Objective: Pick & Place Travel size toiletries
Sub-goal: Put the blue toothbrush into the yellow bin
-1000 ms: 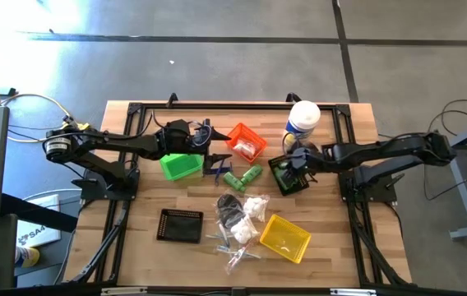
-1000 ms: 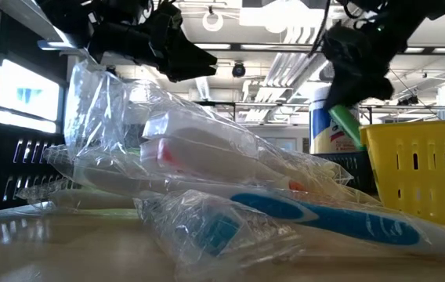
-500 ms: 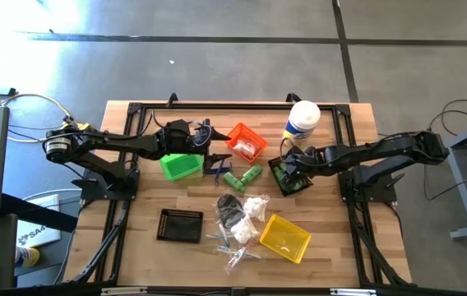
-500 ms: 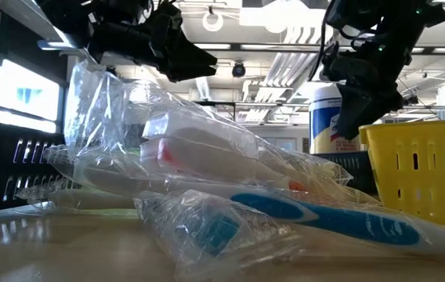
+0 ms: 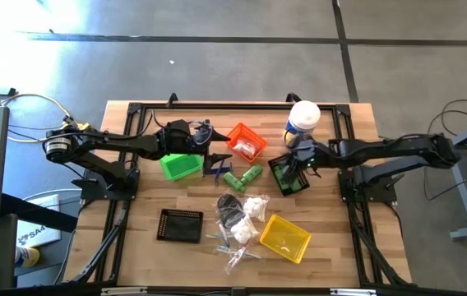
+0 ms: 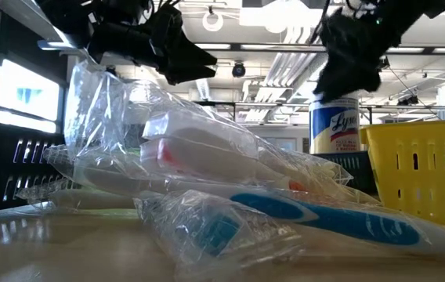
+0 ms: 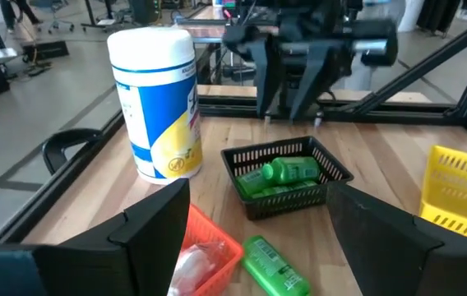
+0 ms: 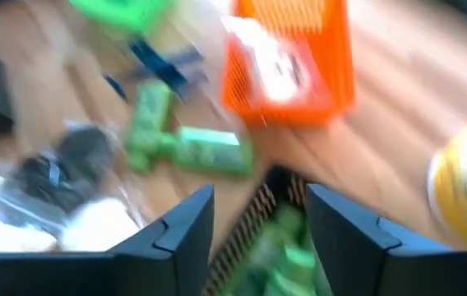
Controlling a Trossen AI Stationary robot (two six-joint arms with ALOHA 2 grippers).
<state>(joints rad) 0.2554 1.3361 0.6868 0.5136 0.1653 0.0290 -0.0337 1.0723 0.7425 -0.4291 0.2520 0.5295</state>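
a: what is the right gripper [image 5: 296,159] doing?

b: it is hanging just above the black bin [image 5: 288,175], its fingers standing apart with nothing between them. green bottles [image 7: 289,172] are lying inside that bin.

a: and the left gripper [image 5: 217,148]?

b: it is hovering between the green bin [image 5: 182,167] and the orange bin [image 5: 246,141], fingers spread wide and gripping nothing. thin dark blue pieces [image 5: 217,168] are lying on the table [image 5: 135,218] just below it.

a: where are the rest of the toiletries sitting?

b: two more green bottles [image 5: 243,177] are lying on the wood between the green bin and the black bin. white packets [image 5: 254,206] and clear-wrapped sticks [image 5: 235,248] are piling up nearer the yellow bin [image 5: 284,238]. a white packet is also resting in the orange bin. the white-lidded canister [image 5: 302,120] is standing upright behind the black bin.
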